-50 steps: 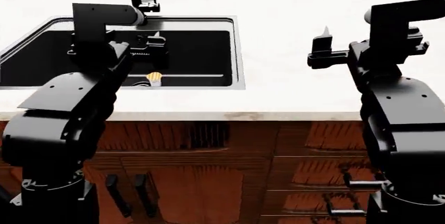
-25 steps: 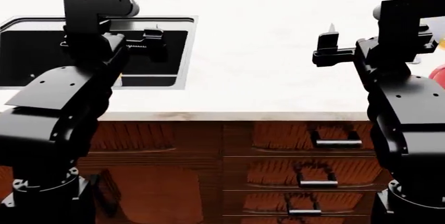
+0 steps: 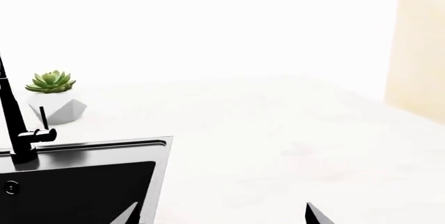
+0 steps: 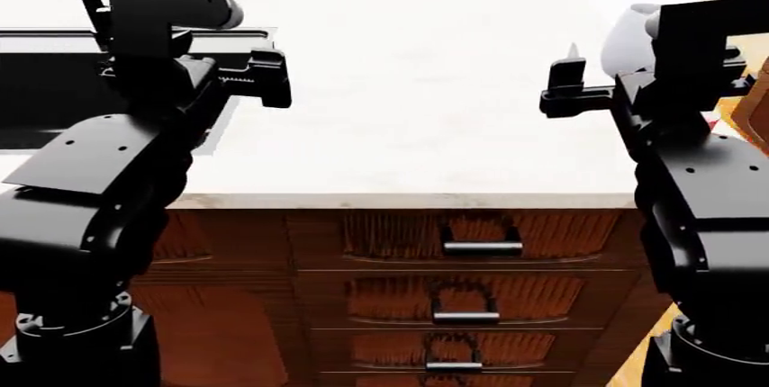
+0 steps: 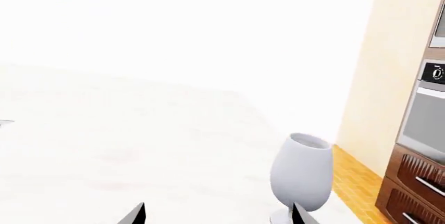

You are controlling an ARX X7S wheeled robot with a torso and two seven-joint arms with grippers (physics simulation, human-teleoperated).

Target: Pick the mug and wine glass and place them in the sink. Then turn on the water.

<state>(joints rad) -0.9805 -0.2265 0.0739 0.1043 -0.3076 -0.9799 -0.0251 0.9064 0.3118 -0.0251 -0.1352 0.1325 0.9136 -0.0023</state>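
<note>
Both arms hover above the white table (image 4: 420, 90). The left gripper (image 3: 221, 214) is open beside the sink (image 3: 83, 182), and the right gripper (image 5: 217, 214) is open and empty. Beyond it the wine glass (image 5: 301, 176) stands upright near the table's edge.

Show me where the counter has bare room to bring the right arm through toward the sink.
The white marble countertop is bare between the sink rim and the wine glass, a wide stretch under both grippers. It gets tight at the counter's right end, where the wine glass stands near the edge, and behind the sink, where the faucet and potted succulent sit.
</note>
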